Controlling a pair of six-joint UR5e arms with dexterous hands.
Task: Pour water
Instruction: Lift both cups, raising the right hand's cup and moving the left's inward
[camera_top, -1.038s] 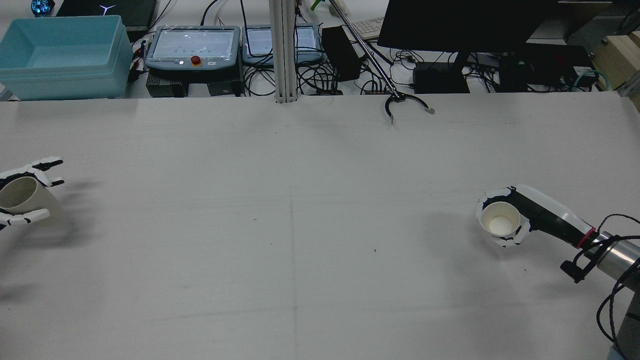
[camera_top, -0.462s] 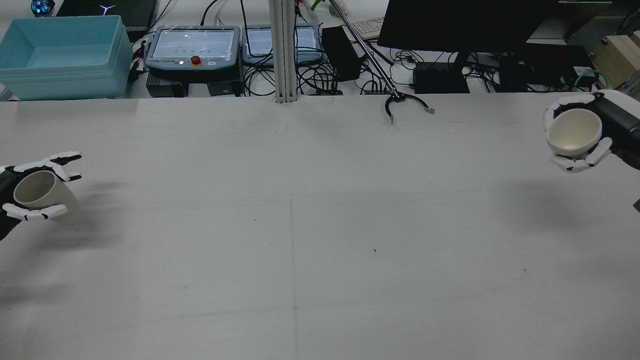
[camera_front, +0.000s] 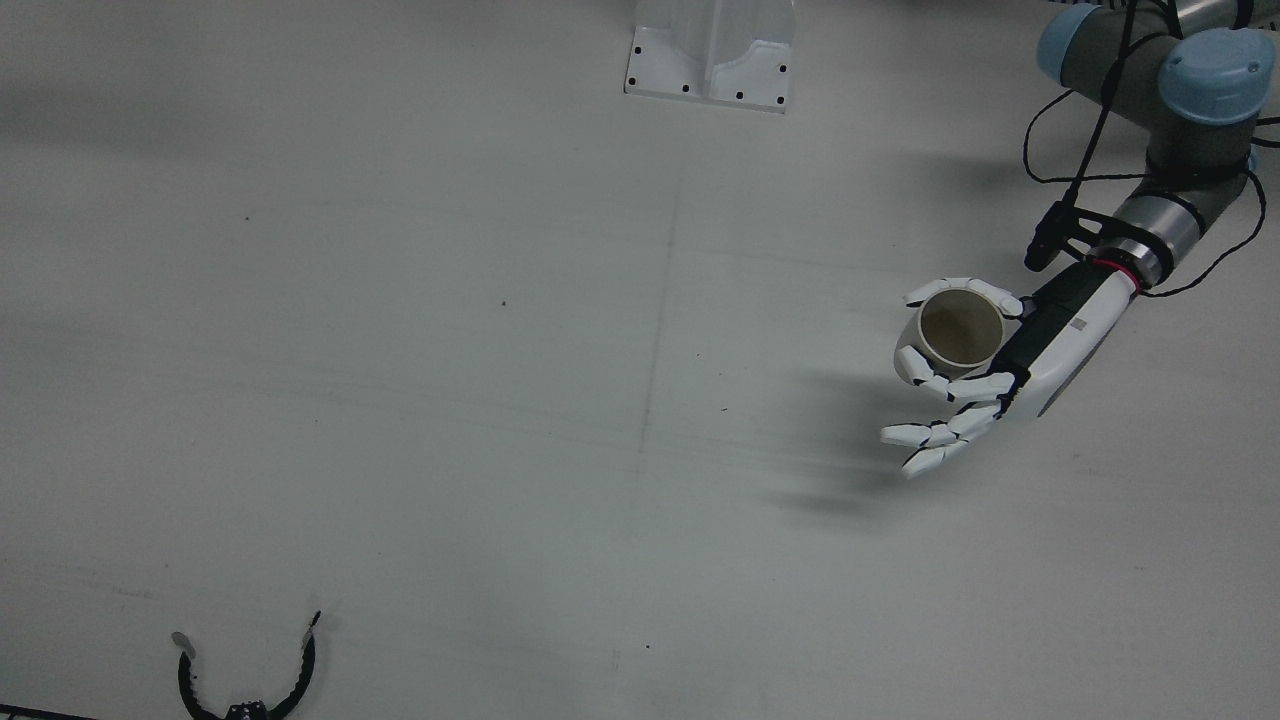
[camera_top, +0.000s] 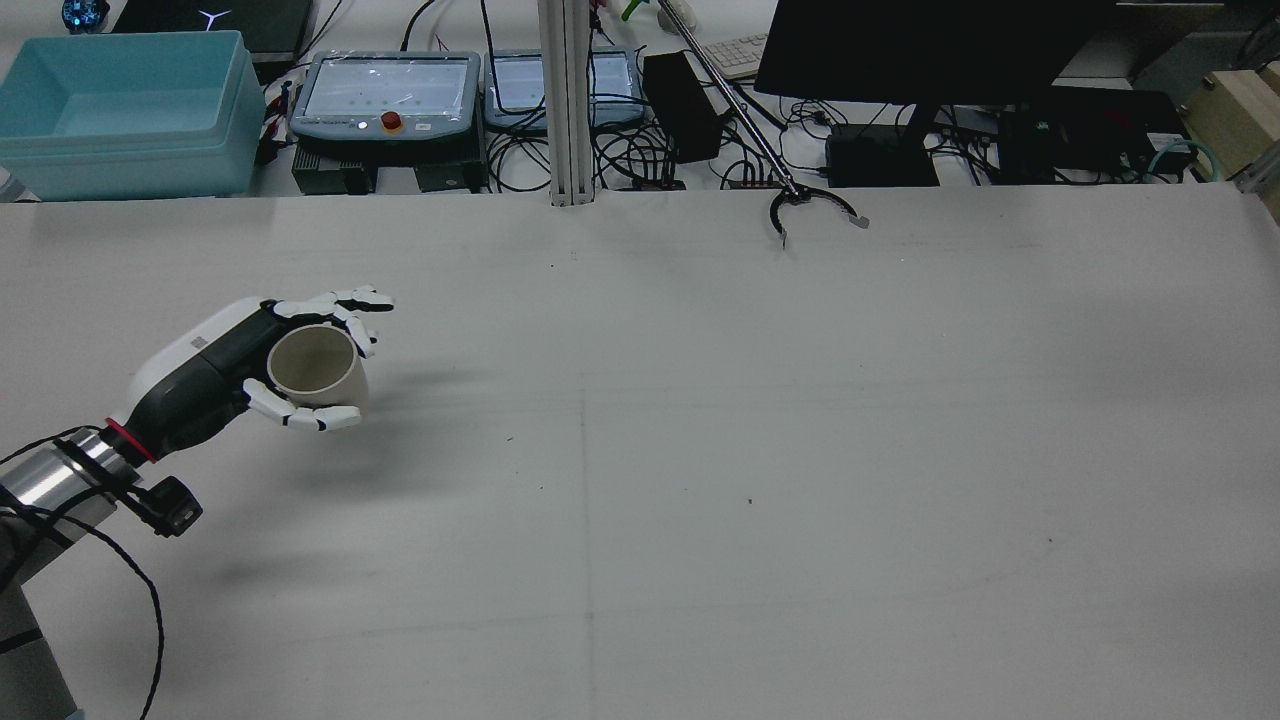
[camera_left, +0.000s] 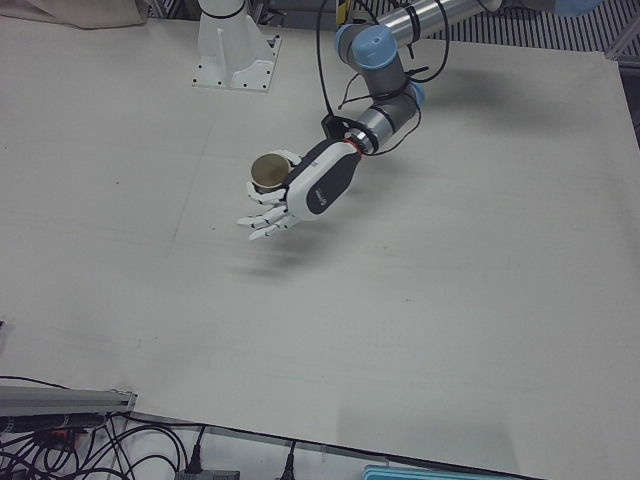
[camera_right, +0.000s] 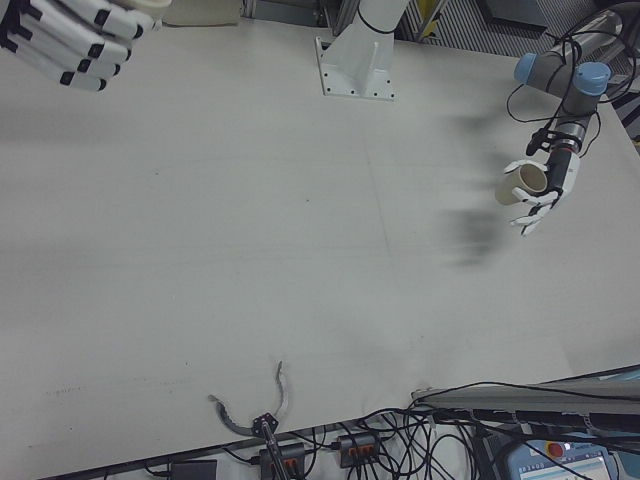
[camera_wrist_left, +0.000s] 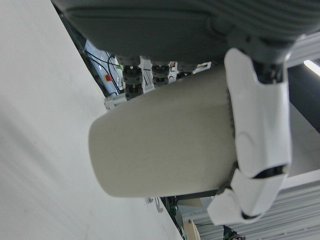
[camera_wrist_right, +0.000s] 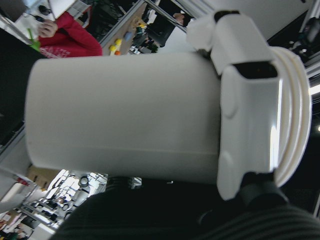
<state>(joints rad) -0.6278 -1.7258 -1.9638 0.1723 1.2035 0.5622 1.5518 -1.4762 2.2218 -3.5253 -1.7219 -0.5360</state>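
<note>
My left hand is shut on a beige paper cup, held above the left half of the table with its mouth up and slightly tilted. The same cup and left hand show in the front view, the cup in the left-front view, and the cup in the right-front view. The left hand view fills with this cup under white fingers. My right hand appears only at the right-front view's top left corner. Its own view shows a white cup clasped by its fingers.
A black claw of a long grabber tool lies at the table's far edge, also seen as the claw. Behind the table stand a teal bin, teach pendants and a monitor. A white pedestal stands at the robot's side.
The left hand carried its cup rightward, further over the table. The right hand lifted its cup from the table toward the far right and has left the rear view.
</note>
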